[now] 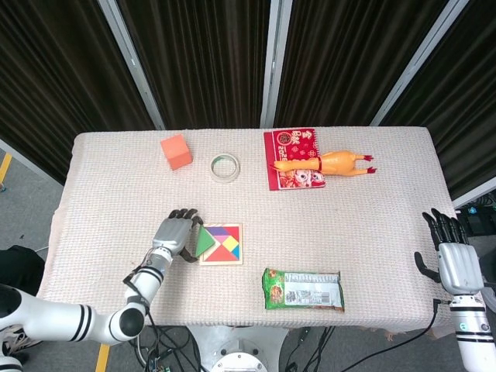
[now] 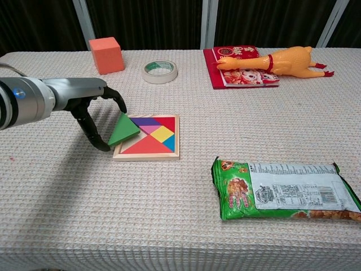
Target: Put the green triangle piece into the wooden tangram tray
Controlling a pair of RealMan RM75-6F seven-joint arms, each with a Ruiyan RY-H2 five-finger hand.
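Note:
The green triangle piece [image 2: 124, 130] lies tilted over the left part of the wooden tangram tray [image 2: 148, 156], its left edge raised above the tray's rim. My left hand [image 2: 90, 104] holds it between a finger at the top corner and the thumb at the lower left corner. From the head view, the left hand [image 1: 174, 232] is just left of the triangle [image 1: 204, 242] and the tray [image 1: 225, 263]. Red, yellow, purple and blue pieces fill the rest of the tray. My right hand [image 1: 452, 262] hangs off the table's right edge, fingers spread, holding nothing.
An orange cube [image 1: 177, 151] and a tape roll [image 1: 225, 167] sit at the back left. A red packet [image 1: 293, 159] with a rubber chicken [image 1: 329, 163] on it lies at the back. A green snack bag [image 1: 302, 289] lies at the front, right of the tray.

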